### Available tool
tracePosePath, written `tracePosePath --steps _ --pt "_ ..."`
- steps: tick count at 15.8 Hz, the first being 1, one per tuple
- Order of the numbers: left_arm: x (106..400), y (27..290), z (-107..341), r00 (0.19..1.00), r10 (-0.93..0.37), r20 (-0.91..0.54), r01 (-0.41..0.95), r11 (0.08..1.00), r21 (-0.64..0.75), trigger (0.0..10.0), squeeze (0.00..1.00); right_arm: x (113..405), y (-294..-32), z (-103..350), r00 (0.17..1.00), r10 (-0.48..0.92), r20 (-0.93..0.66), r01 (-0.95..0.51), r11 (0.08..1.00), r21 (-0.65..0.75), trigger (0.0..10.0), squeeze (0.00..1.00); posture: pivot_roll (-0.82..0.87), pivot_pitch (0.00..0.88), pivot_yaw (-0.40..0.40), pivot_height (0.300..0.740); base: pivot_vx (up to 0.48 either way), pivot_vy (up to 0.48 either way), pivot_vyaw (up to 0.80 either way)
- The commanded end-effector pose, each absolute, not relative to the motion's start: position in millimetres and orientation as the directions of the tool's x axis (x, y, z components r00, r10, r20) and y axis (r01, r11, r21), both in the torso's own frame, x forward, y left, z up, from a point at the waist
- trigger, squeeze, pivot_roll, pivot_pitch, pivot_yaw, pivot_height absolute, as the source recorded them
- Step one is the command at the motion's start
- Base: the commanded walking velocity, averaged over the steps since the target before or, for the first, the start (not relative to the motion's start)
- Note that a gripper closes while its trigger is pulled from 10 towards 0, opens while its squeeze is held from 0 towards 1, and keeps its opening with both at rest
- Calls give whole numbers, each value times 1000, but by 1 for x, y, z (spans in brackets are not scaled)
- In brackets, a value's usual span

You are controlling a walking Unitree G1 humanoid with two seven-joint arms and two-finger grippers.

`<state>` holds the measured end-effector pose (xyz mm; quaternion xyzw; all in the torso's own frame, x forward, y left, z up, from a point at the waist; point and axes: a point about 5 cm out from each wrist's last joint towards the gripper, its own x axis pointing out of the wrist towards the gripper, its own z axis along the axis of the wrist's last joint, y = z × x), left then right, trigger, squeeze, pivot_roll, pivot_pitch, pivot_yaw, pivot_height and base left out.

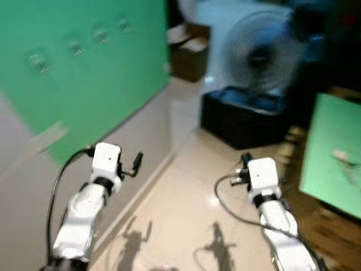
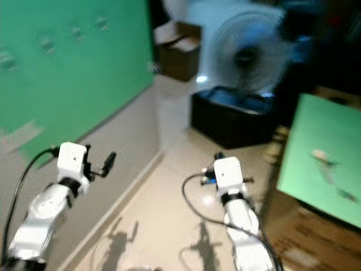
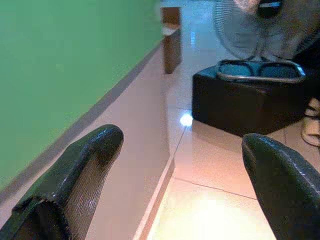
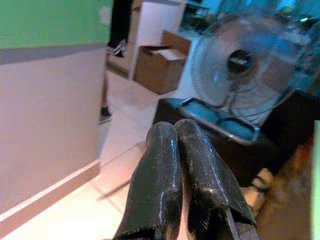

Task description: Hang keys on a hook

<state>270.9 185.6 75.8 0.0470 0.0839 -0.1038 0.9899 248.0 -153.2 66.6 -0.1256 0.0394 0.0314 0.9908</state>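
The job has barely started, judging by how things lie. What look like the keys [image 1: 344,160] — a small pale blurred shape — lie on a green tabletop [image 1: 333,152], off to the right of the right end effector [image 1: 246,158] and a little ahead of it, well apart from its fingers. The hooks [image 1: 76,47] sit in a row high on the green wall [image 1: 84,73], up and to the left of the left end effector [image 1: 137,160], also well apart. So picking up, carrying across and hanging are all left to do.

Both arms are raised in front of the body with the forearms angled forward and slightly down over the tiled floor [image 1: 186,209]. The left end effector points ahead along the foot of the wall; its two fingers [image 3: 85,170] stand wide apart with nothing between them. The right end effector points forward toward a black box [image 1: 242,118] with a fan [image 1: 259,53] standing on it; its fingers [image 4: 172,175] are pressed together and hold nothing.

A cardboard box [image 1: 189,51] rests on the floor farther ahead, beyond both end effectors. The head views are blurred, so I cannot tell the exact form of the keys or of the hooks — only where they are.

My judgement: the robot must first turn toward the tabletop on its right.
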Motion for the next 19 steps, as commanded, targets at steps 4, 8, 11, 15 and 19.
tracePosePath --steps 4,8,11,15,19 --pt "272 188 74 978 -156 -141 164 985 46 10000 0 256 -155 67 994 64 -87 -84 966 -245 0 0 4 0 8 740 0 0 628" --pt "267 183 67 973 -141 -181 148 989 22 10000 0 260 -161 69 994 68 -81 -86 963 -254 0 0 12 0 -4 740 0 0 619" --pt "261 175 65 969 -181 -170 178 983 -31 10000 0 249 -161 66 995 49 -88 -70 966 -250 0 0 -15 0 7 740 0 0 619" --pt "256 191 70 974 -171 -146 159 983 -89 10000 0 248 -163 71 999 4 -53 -15 977 -213 0 0 -2 0 7 740 0 0 619" --pt "262 205 72 983 -104 -149 102 995 -21 10000 0 262 -152 71 997 66 -47 -75 973 -217 0 0 38 0 -20 740 0 0 619"
